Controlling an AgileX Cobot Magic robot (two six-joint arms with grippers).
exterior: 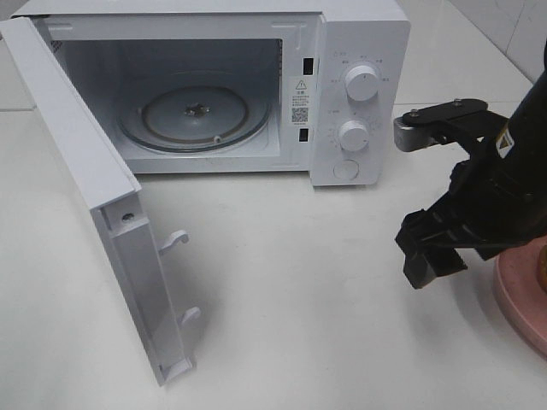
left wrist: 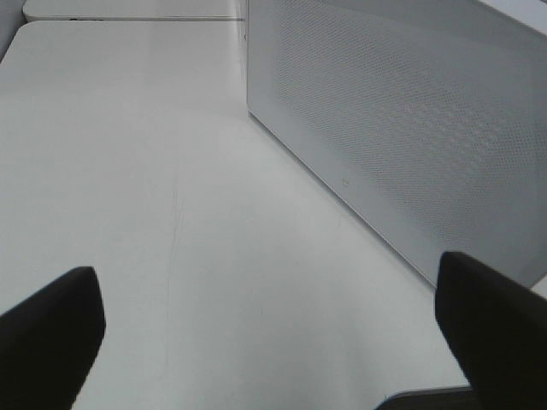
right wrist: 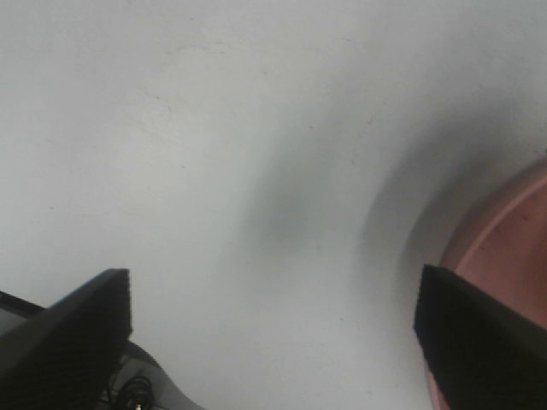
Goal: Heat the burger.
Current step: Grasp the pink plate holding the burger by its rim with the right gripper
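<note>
Mia: Black fingers (right wrist: 73, 337) fill the low corners of the right wrist view. Whose are they?

Tom: They belong to the right pincer (right wrist: 272, 299). Its two fingers stand far apart. Only white table shows between them, so it grips nothing.

Mia: Where is the burger?

Tom: Just a thin brown strip of the burger (exterior: 543, 261) peeks in at the right edge of the high view. It is right over the pink plate (exterior: 517, 299). So little shows that I can't tell how it sits.

Mia: Is the pincer close to it?

Tom: Yes. The right pincer hangs just beside the plate, on the side toward the microwave. One finger is at the plate's rim. I can't tell if they touch.

Mia: What is the plate on?

Tom: It is on the white table (exterior: 299, 282).

Mia: And the microwave?

Tom: The white microwave (exterior: 380, 43) stands at the back of the table, well apart from the plate. Its door (exterior: 68, 137) is swung wide open to the left. A round glass tray (exterior: 197, 115) lies inside. Two round knobs (exterior: 362, 84) sit on the front, one above the other.

Mia: What about the other pincer?

Tom: The left pincer (left wrist: 269, 286) has its fingers spread wide over the table, with nothing between them. A grey panel full of tiny dots (left wrist: 410, 128) stands near it.
</note>
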